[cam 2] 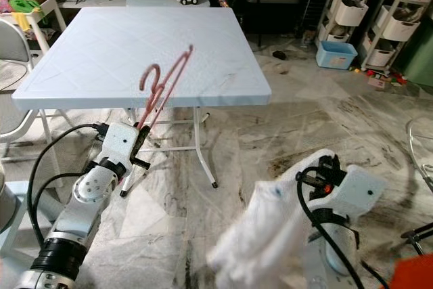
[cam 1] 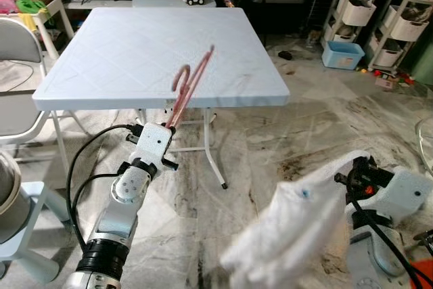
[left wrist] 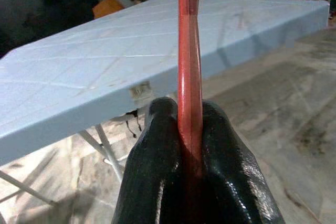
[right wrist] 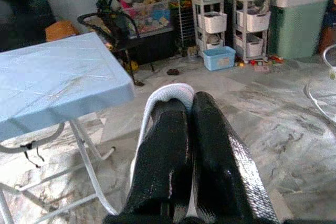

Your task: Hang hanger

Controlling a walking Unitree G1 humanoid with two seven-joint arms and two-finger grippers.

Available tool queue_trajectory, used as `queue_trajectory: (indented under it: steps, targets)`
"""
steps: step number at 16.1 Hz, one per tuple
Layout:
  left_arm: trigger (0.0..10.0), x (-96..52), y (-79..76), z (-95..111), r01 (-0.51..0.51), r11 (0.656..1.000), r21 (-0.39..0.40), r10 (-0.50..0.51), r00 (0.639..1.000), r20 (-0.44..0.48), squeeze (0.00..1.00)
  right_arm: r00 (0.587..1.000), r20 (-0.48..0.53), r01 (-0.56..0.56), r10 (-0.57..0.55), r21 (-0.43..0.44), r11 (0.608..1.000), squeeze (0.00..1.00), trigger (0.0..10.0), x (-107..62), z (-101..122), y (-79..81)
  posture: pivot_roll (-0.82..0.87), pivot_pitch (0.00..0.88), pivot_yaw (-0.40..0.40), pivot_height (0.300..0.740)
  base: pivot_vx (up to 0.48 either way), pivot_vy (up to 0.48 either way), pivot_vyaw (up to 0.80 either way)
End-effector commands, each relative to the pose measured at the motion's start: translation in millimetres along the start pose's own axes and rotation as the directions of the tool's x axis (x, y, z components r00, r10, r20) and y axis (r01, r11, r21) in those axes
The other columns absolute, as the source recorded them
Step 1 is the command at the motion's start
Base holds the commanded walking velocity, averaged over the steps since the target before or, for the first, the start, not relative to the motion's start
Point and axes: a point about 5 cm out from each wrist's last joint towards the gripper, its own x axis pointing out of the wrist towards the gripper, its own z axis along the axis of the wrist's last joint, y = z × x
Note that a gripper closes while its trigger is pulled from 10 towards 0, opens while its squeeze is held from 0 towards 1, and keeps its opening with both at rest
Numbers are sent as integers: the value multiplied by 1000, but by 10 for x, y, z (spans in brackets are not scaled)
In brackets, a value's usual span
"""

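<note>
Left wrist view | left gripper (left wrist: 190,145) clamps thin pink hanger (cam 1: 191,80) (glossy) | right gripper (right wrist: 190,129) pinches fluffy white cloth (cam 1: 291,231)

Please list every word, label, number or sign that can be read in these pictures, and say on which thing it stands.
No text can be read here.
Small pale sticker on the edge of the light blue table: too blurred to read.
Pink hanger held in the left gripper: no marking visible.
White cloth held in the right gripper: no print visible.

Thin pink hanger (cam 1: 191,80) tilts up over the table edge, hook leftward.
</note>
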Motion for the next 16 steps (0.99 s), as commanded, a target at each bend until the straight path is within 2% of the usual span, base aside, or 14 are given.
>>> queue_trajectory:
  steps: [1,2,4,10,12,16]
  targets:
    - [10000,3,-41,56,3,1000,2,-3,1000,28,0,999,50,-1,1,-5,1000,0,10000,18,117,-10,128,0,-79,740,0,0,0]
    - [10000,-20,-35,-41,-7,999,-54,6,1000,-18,0,998,57,-9,9,-5,1000,0,10000,29,129,-2,128,0,-79,740,0,0,0]
    - [10000,-4,33,-55,-87,993,-83,84,996,-37,0,997,66,-33,34,-18,999,0,10000,59,151,26,139,0,-81,740,0,0,766]
    - [10000,43,-16,115,-68,991,-113,71,997,24,0,993,70,-91,92,-22,996,0,10000,142,165,147,157,0,-79,740,0,0,670]
    - [10000,36,-22,107,-60,990,-130,63,998,17,0,994,74,-82,84,-23,996,0,10000,152,177,125,155,0,-81,740,139,0,0]
    - [10000,47,-46,102,-47,987,-156,48,999,2,0,994,78,-75,76,-19,997,0,10000,192,193,102,155,0,-80,740,416,0,0]
